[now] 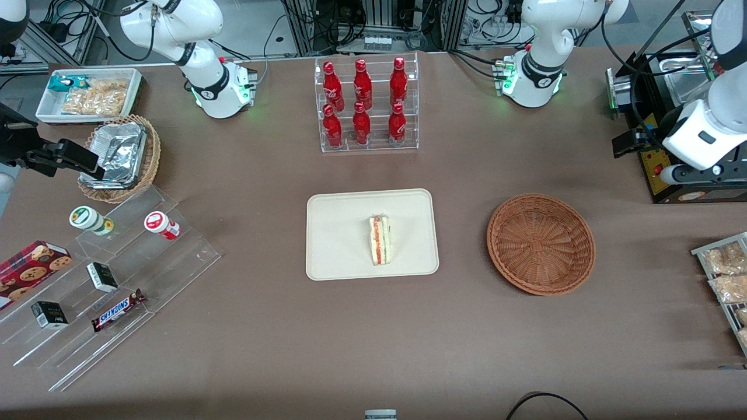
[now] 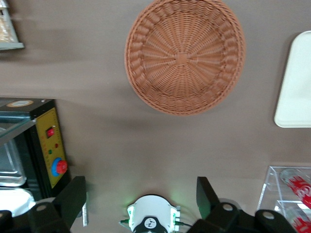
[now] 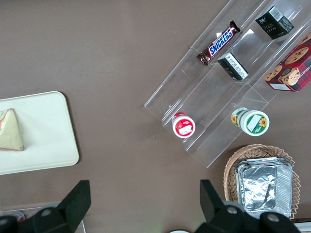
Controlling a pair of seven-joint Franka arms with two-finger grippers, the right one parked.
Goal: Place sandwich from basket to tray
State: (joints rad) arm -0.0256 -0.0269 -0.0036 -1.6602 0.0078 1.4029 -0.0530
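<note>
The sandwich (image 1: 380,240) lies on the cream tray (image 1: 338,233) at mid-table; the right wrist view also shows it (image 3: 9,131) on the tray (image 3: 46,131). The reddish-brown basket (image 1: 541,243) stands empty beside the tray, toward the working arm's end. My left gripper (image 1: 623,144) is raised, farther from the front camera than the basket, by the black appliance. In the left wrist view the gripper (image 2: 140,196) is open and empty, apart from the basket (image 2: 184,56) and the tray's edge (image 2: 294,82).
A clear rack of red bottles (image 1: 365,105) stands farther back than the tray. A black appliance (image 1: 671,146) and a rack of snack packets (image 1: 726,274) are at the working arm's end. An acrylic step shelf (image 1: 105,280), a tan foil basket (image 1: 119,154) and a white bin (image 1: 87,93) are at the parked arm's end.
</note>
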